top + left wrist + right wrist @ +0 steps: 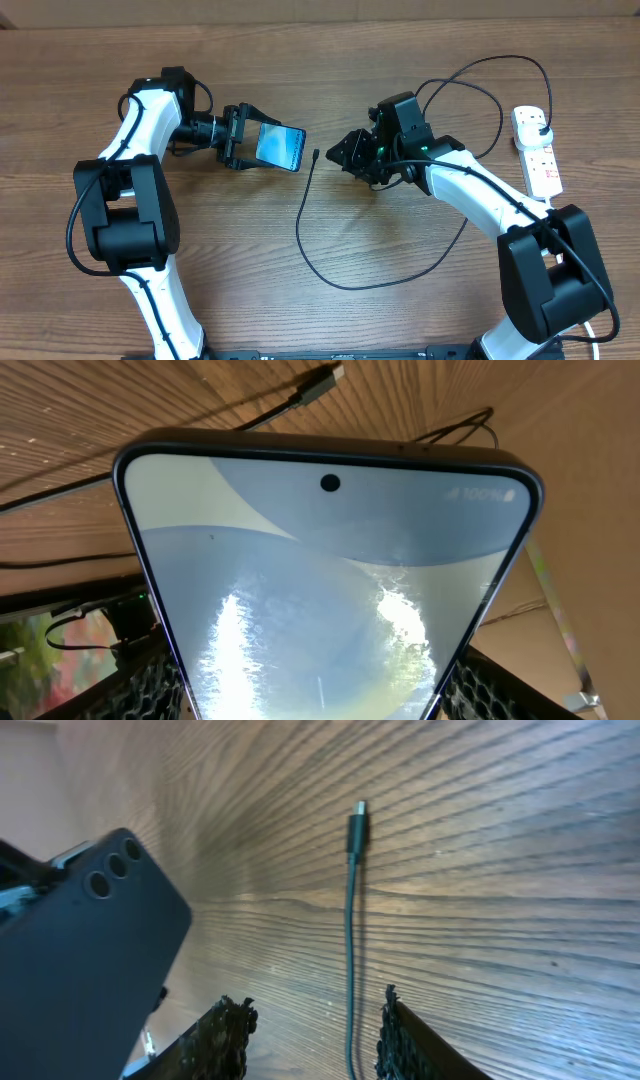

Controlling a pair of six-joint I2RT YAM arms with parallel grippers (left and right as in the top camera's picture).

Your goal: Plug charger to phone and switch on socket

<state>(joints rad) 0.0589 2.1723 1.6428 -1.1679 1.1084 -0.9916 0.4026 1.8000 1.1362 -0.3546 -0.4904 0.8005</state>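
My left gripper is shut on the phone and holds it tilted above the table; its blue screen fills the left wrist view. The charger is a thin black cable looping over the table. Its connector tip lies just right of the phone and shows in the left wrist view and the right wrist view. My right gripper is open, its fingers either side of the cable, not touching it. The phone's dark back shows at left. The white socket lies at far right with the black plug in it.
The socket's thick white cord runs off by the right arm's base. The wooden table stretches around; the cable arcs behind my right arm.
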